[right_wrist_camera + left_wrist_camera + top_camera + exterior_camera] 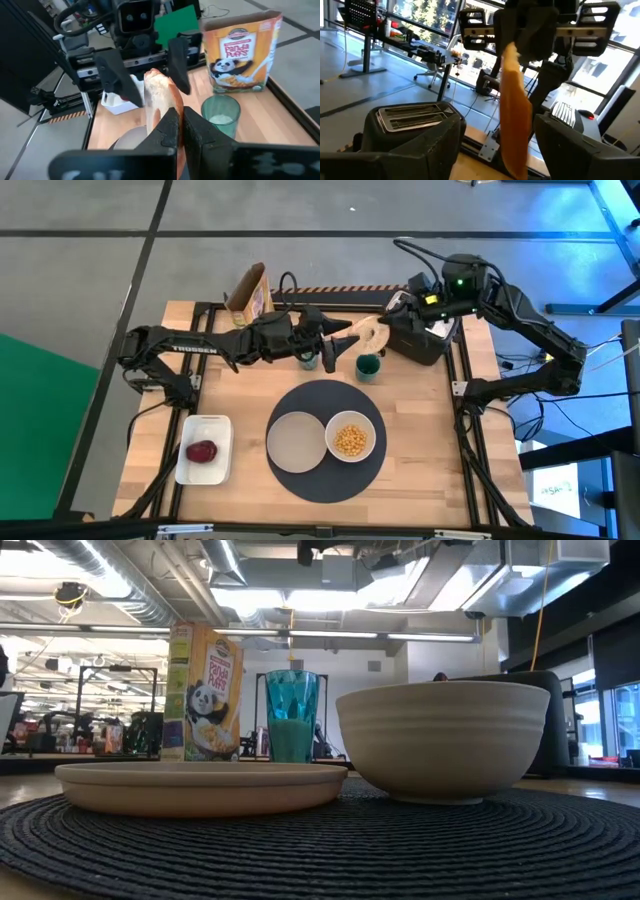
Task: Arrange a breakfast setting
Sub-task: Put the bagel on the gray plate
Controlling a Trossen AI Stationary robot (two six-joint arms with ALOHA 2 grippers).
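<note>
A bagel half is in the air at the far middle, between my two grippers. My right gripper (181, 120) is shut on it, next to the black toaster (420, 340). My left gripper (348, 340) is open. Its fingers (116, 77) stand on either side of the bagel half's other end; I cannot tell whether they touch it. The beige plate (295, 440) and the white bowl (350, 438) of cereal rest on the dark-grey mat (325, 395). The pale-green tumbler (308, 360) and the dark-green cup (367, 367) stand beyond the mat. No spoon shows. My right gripper pinches the bagel half's end (162, 107) nearest the toaster between its two fingers. It comes about level from the table's right. The bagel half stands on edge and sticks out toward my left gripper, lifted clear of the table.
A cereal box (250, 295) stands at the far left. A white tray (203, 450) with a dark-red thing lies at the near left. The tumbler and the cup stand just below the bagel half. Cables run behind the toaster.
</note>
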